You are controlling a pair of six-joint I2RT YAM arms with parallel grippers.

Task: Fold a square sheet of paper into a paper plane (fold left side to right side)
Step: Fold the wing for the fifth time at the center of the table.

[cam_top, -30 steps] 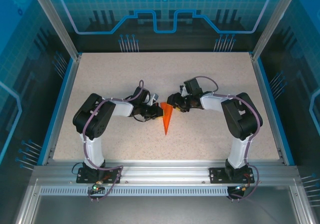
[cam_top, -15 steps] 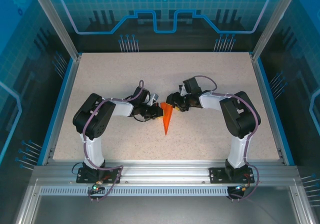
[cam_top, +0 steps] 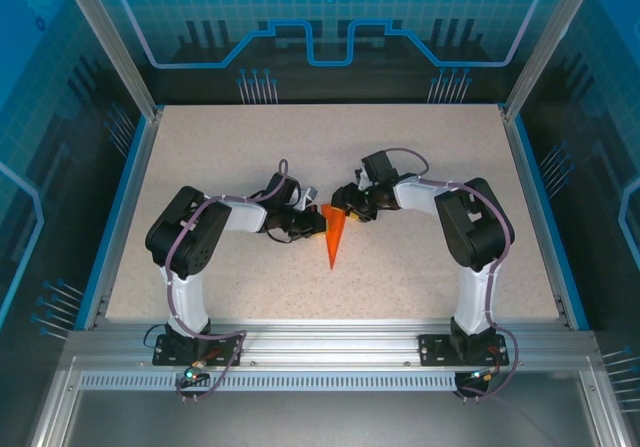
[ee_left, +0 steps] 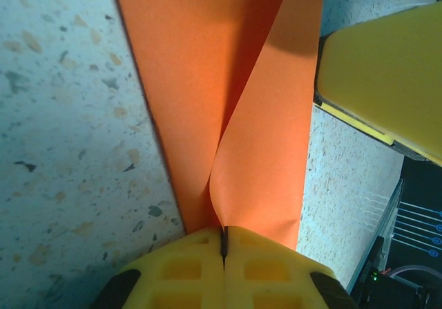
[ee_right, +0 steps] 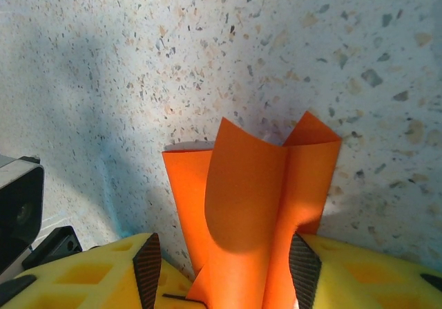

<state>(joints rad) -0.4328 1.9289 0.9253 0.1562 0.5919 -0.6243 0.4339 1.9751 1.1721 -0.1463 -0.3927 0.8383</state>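
Left gripper [cam_top: 313,225]: shut. In the left wrist view its yellow fingers [ee_left: 179,267] meet at the bottom edge of the frame with no gap, pinching an edge of the orange paper between them.
Right gripper [cam_top: 346,207]: fingers apart. In the right wrist view the two black pads [ee_right: 147,267] stand at lower left and lower right with the folded paper rising between them. A strip of table shows between the left pad and the paper, so it is not clamped.
Gripper spacing: in the top view both tips sit close together at the centre of the frame, one on each side of the paper's wide end. One yellow finger of the right gripper fills the upper right of the left wrist view [ee_left: 380,74].
Paper plane [cam_top: 335,237]: a slim orange dart at the centre of the top view, wide end toward the upper frame and point toward the lower frame.
Paper layers: flaps lifted and curved, not pressed flat [ee_left: 207,67] [ee_right: 255,184].
Table [cam_top: 250,147]: speckled beige, under the paper.
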